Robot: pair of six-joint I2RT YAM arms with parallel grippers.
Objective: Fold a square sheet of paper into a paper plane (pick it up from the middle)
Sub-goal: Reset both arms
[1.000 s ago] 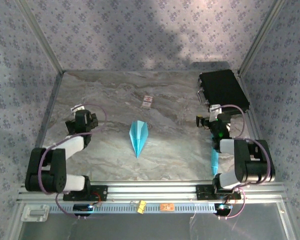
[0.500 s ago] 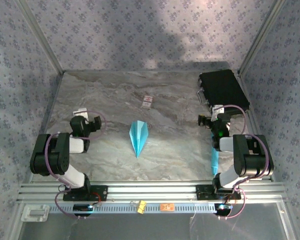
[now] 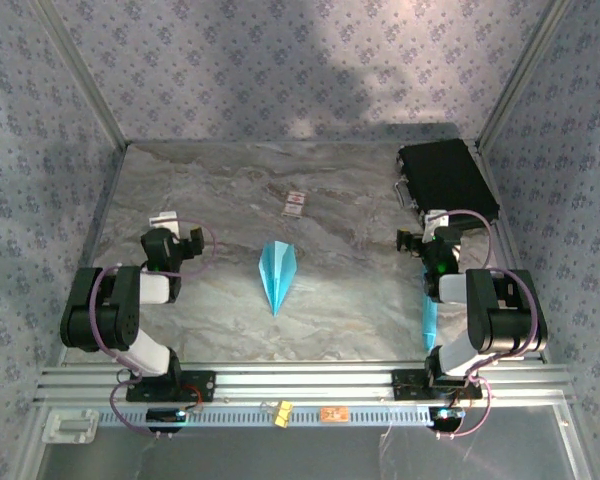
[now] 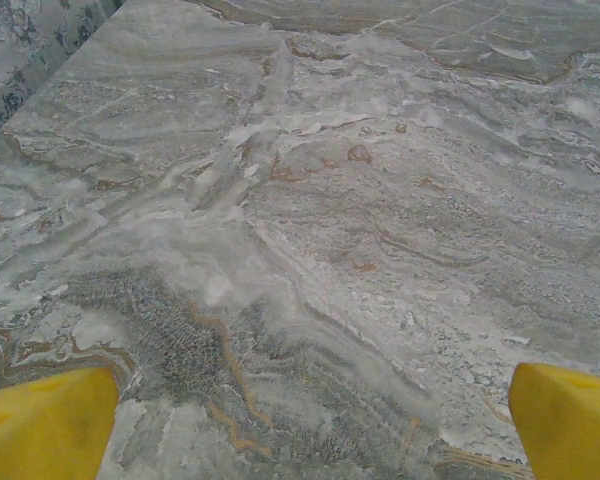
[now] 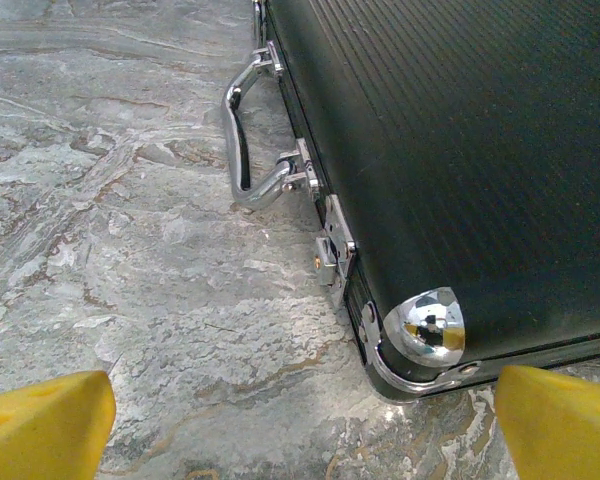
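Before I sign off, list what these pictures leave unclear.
Top view: paper plane, creases too small to judge.
Top view: white card, marks too small to read.
Top view: cyan stick, partly behind right arm.
Right wrist view: black case, cut by frame edges.

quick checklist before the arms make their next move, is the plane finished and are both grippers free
1. Paper plane folded into a pointed dart, lying mid-table: ok.
2. Left gripper open and empty over bare table: ok.
3. Right gripper open and empty, facing the corner of the black case: ok.
4. Both arms drawn back, apart from the plane: ok.
5. Creases sharp and wings even: cannot tell, too small in the top view.
6. Cyan stick lying close beside the right arm, touching or not: cannot tell.
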